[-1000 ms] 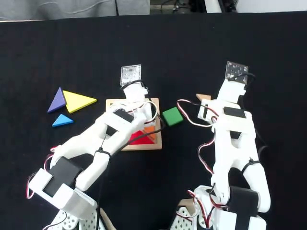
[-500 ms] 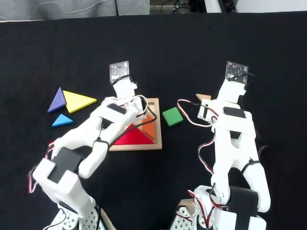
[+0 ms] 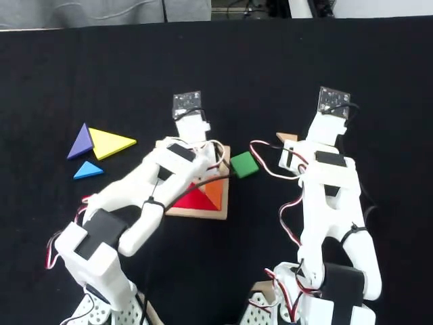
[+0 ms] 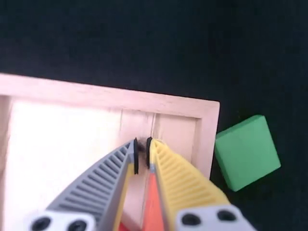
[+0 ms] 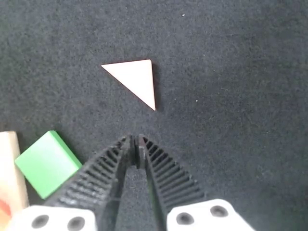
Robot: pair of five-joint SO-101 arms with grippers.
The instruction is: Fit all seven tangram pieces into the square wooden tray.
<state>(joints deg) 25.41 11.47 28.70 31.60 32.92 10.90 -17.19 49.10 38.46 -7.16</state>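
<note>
Your left gripper (image 4: 142, 155), pinched shut on nothing, sits in the wooden tray's (image 4: 96, 94) far right corner, so push the orange piece (image 3: 214, 193) softly till it lies flat by the right wall.

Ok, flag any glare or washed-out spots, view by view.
Left wrist view: the wooden tray's bare floor blows out almost white. Right wrist view: the small triangle glares near white. High view: the black table shows no glare.
</note>
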